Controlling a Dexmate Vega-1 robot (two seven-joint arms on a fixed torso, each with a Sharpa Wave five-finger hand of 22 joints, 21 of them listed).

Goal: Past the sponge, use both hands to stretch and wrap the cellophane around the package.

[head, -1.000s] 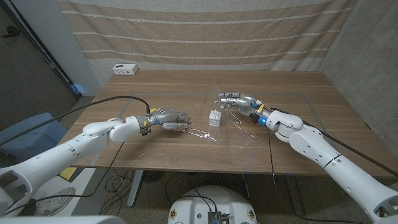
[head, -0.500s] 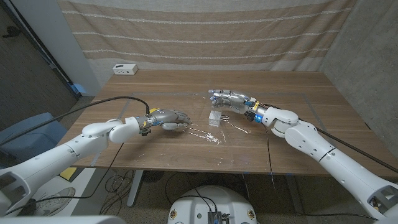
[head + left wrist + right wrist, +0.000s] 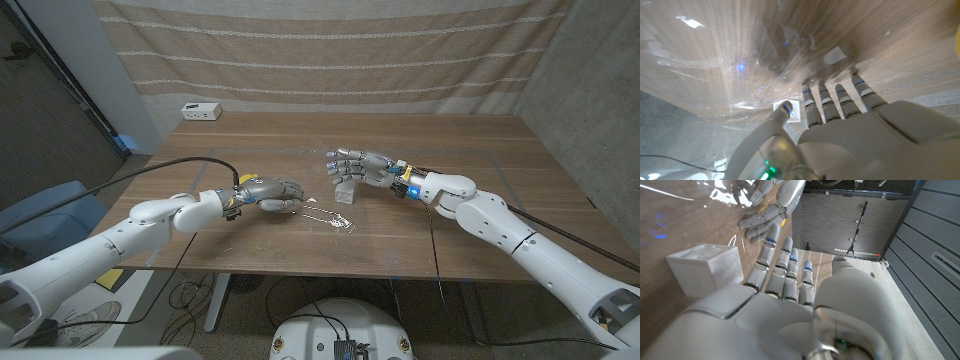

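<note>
The package (image 3: 346, 190), a small white box, stands mid-table; in the right wrist view the package (image 3: 705, 272) sits right beside my fingers. Clear cellophane (image 3: 330, 217) lies on the wood in front of it, crinkled into a shiny strand that runs to my left hand (image 3: 270, 192). That hand is part open and holds nothing, the strand's end just ahead of its fingertips. The cellophane (image 3: 740, 65) spreads out ahead of the left hand (image 3: 840, 125). My right hand (image 3: 355, 165) hovers just over and behind the package, fingers extended, nothing visible in them. The right hand (image 3: 785, 285) reaches alongside the box.
A white device (image 3: 201, 111) sits at the table's far left corner. A striped curtain hangs behind the table (image 3: 480, 220). A blue chair (image 3: 45, 205) stands off the left side. Bare wood lies to the right of the right arm.
My right hand has moved left, from right of the package to just above it. The shiny strands that lay under it are gone from there. The left hand has stayed put.
</note>
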